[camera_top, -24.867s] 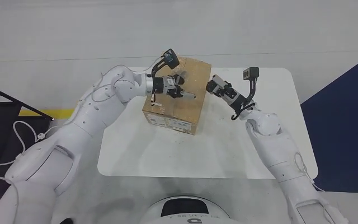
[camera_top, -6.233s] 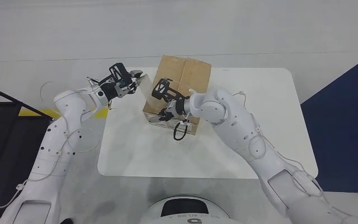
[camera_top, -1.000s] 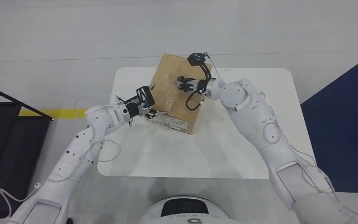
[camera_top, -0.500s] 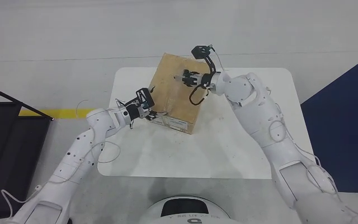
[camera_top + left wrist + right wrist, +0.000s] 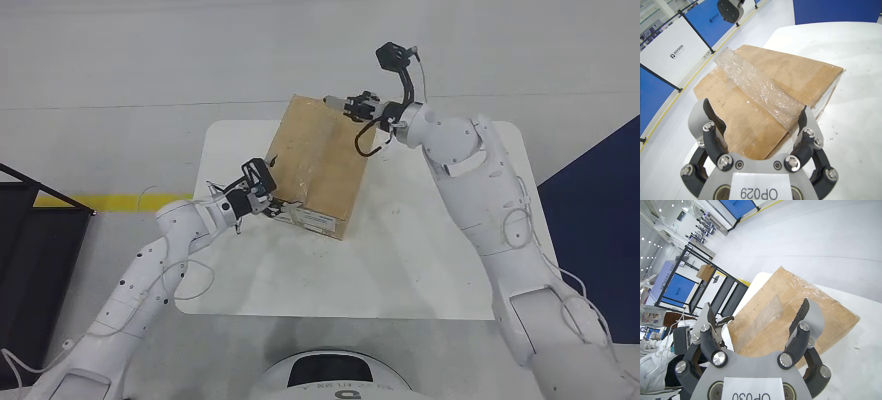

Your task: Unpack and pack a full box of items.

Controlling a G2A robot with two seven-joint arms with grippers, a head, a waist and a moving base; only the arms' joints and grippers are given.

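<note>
A brown cardboard box (image 5: 315, 165) stands on the white table (image 5: 430, 260), its flaps down. A strip of clear tape (image 5: 753, 89) is peeled up along the top seam and curls into the air; its near end lies against one pad of my left gripper (image 5: 755, 108). That gripper (image 5: 262, 190) is open at the box's near-left corner, its fingers straddling the edge. My right gripper (image 5: 355, 103) hangs open above the box's far-right corner, with nothing between its fingers. From the right wrist view the box (image 5: 791, 306) and the tape (image 5: 770, 311) lie below the right gripper (image 5: 757, 304).
The table has bare room to the right of the box and in front of it. A black metal rack (image 5: 696, 289) holding a second carton (image 5: 705, 272) stands on the floor off the table's left side.
My right gripper has gone to the far-right corner. The left gripper has come down to the near-left corner.
</note>
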